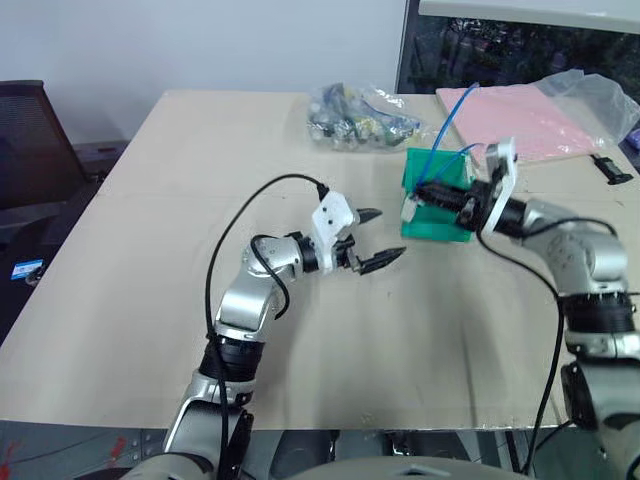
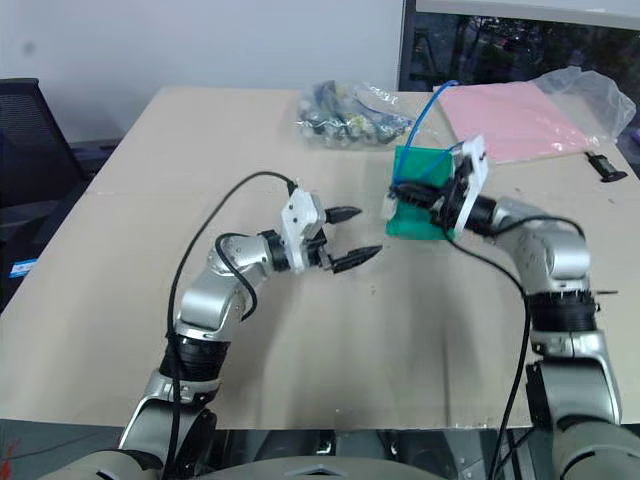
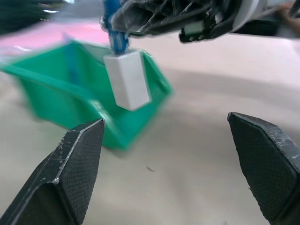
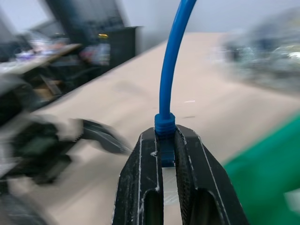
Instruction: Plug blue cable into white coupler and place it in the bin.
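Blue cable (image 4: pixel 169 70) and white coupler (image 3: pixel 126 79) look joined already: in the left wrist view the coupler hangs from the cable's end, just under my right hand (image 1: pixel 428 196), in front of the green bin (image 1: pixel 437 226). I judge the plugging done and the drop into the bin still to do.

Starting with the biggest thing, the bin sits loose on the tan surface (image 1: pixel 150 250), and my right hand hovers at its left lip. If I bump that lip on the way in, I expect the bin to slide or tip. Next, the cable arcs up and back from the hand over the bin toward the pink sheet (image 1: pixel 515 120); it may spring and drag the coupler back out over the low lip once let go. Smallest, the coupler hangs only by its plug, so a jolt could pop it off.

My right hand is clamped tight on the cable just behind the plug, the boot pinched between its fingers (image 4: pixel 140 178). My left hand (image 1: pixel 375 243) is spread wide, holds nothing and touches nothing, hanging above the surface a short way from the bin.
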